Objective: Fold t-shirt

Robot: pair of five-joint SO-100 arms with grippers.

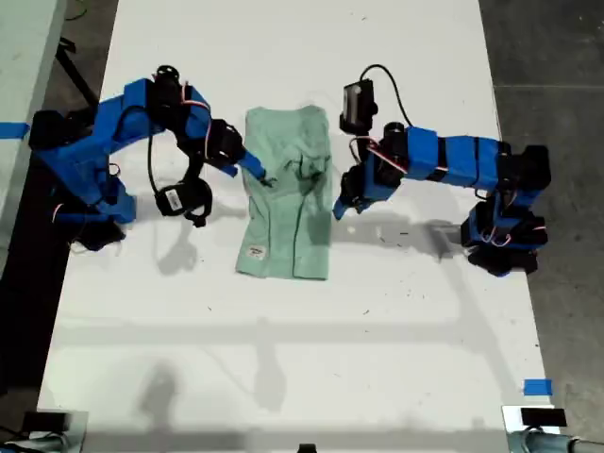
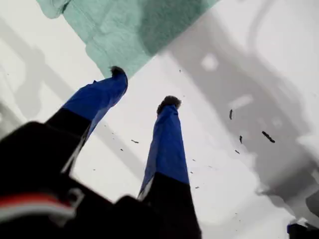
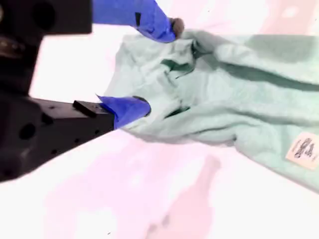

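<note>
Nearest the exterior camera, a scrap of blue tape [image 1: 536, 387] sits on the white table [image 1: 283, 359] toward the exterior view's lower right. Beyond it, at mid-table, lies the t-shirt [image 1: 288, 198], pale mint green and folded into a narrow upright strip. Its white tag [image 1: 255, 252] is near the nearer end, on the exterior view's left side.

The first gripper [image 1: 342, 206] comes in from the exterior view's right. Its jaws are spread over bare table, with one fingertip [image 2: 118, 72] just at the cloth's edge [image 2: 129, 35]; they hold nothing.

The second gripper [image 1: 257, 172] comes in from the exterior view's left and sits on the shirt's edge. In its wrist view it [image 3: 157, 67] is spread, with a rumpled fold of cloth [image 3: 199, 84] between the fingers. The tag [image 3: 302, 148] shows farther along. The far end of the shirt lies beyond both claws.
</note>
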